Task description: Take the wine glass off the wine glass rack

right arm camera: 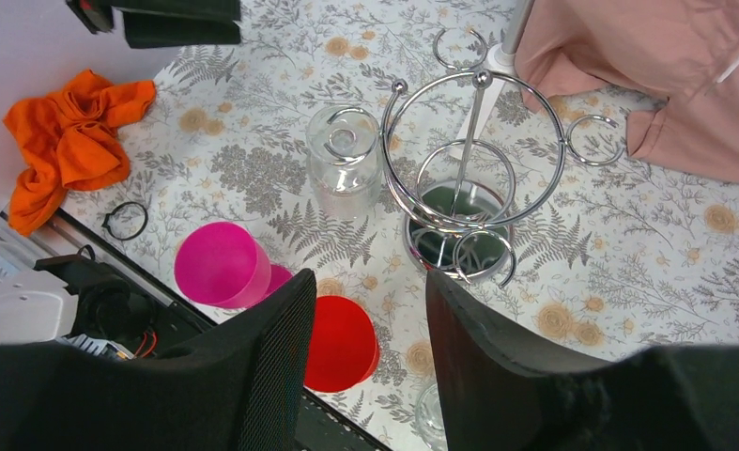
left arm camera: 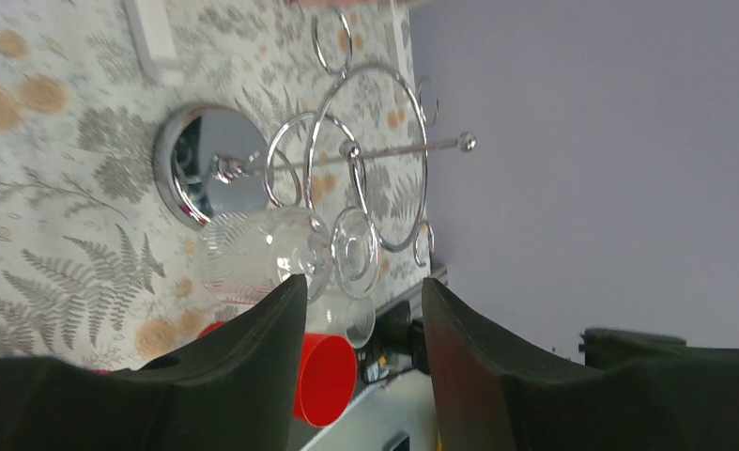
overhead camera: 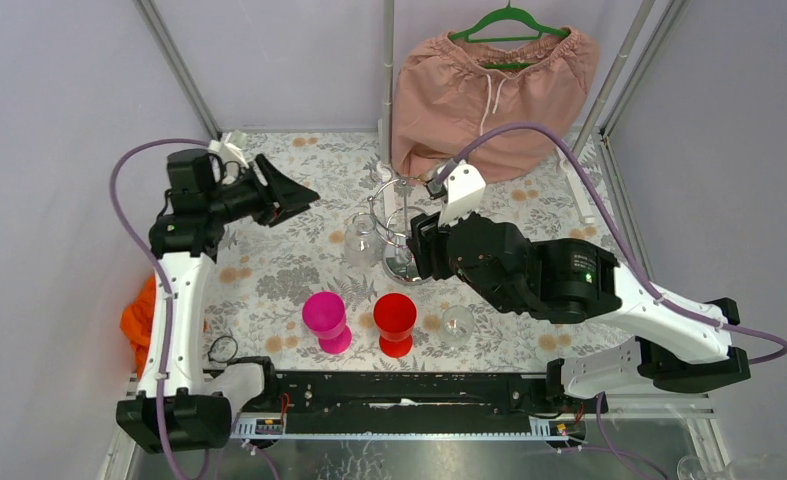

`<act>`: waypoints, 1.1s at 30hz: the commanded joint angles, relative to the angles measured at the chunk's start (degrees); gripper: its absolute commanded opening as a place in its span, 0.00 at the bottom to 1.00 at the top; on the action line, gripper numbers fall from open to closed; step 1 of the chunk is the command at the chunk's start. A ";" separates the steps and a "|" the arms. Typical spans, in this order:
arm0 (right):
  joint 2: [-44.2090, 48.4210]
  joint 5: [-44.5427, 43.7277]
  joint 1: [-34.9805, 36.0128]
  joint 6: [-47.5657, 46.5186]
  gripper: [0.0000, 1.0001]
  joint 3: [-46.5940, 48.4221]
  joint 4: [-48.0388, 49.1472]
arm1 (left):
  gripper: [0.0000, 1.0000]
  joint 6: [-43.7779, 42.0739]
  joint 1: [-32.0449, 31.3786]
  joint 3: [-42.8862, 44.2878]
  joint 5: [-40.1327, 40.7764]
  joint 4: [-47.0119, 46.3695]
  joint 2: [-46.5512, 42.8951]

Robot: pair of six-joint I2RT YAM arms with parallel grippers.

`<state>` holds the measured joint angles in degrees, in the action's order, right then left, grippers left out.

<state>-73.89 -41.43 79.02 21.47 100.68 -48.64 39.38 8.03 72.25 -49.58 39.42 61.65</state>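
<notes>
The chrome wine glass rack (overhead camera: 401, 232) stands mid-table on a round mirror base, with looped rings on top; it also shows in the left wrist view (left arm camera: 346, 155) and the right wrist view (right arm camera: 469, 178). A clear wine glass (overhead camera: 361, 240) hangs upside down from a ring on its left side (right arm camera: 344, 167), its foot caught in the ring (left arm camera: 356, 249). My left gripper (overhead camera: 291, 197) is open and empty, left of the rack, with the glass just beyond its fingertips (left arm camera: 361, 291). My right gripper (overhead camera: 417, 248) is open and empty, above the rack's right side (right arm camera: 370, 291).
A pink cup (overhead camera: 326, 320) and a red cup (overhead camera: 395, 322) stand near the front edge, with a second clear glass (overhead camera: 456, 325) to their right. A pink garment on a green hanger (overhead camera: 494, 85) hangs at the back by a white pole. An orange cloth (right arm camera: 69, 141) lies far left.
</notes>
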 commanded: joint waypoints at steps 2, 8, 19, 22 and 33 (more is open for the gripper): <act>1.51 -2.49 0.17 0.59 0.54 -1.54 3.04 | 0.54 2.71 -7.52 -3.08 3.91 -7.41 1.50; 3.57 -2.87 0.19 0.97 0.54 -3.52 3.61 | 0.54 2.91 -11.45 -5.07 7.16 -8.70 2.65; 3.95 -3.65 0.17 0.28 0.55 -3.88 4.55 | 0.54 3.97 -19.04 -10.43 12.75 -10.23 2.61; 3.79 -3.66 0.17 0.19 0.55 -3.83 4.75 | 0.54 4.70 -20.20 -11.68 12.99 -11.25 2.07; 3.44 -3.97 0.17 -0.12 0.53 -4.56 5.55 | 0.48 6.56 -22.24 -10.63 13.11 -11.81 0.99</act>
<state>-70.39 -42.65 79.02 21.41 96.66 -45.52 44.95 -13.41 60.73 -37.15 31.11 63.94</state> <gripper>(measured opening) 0.537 0.507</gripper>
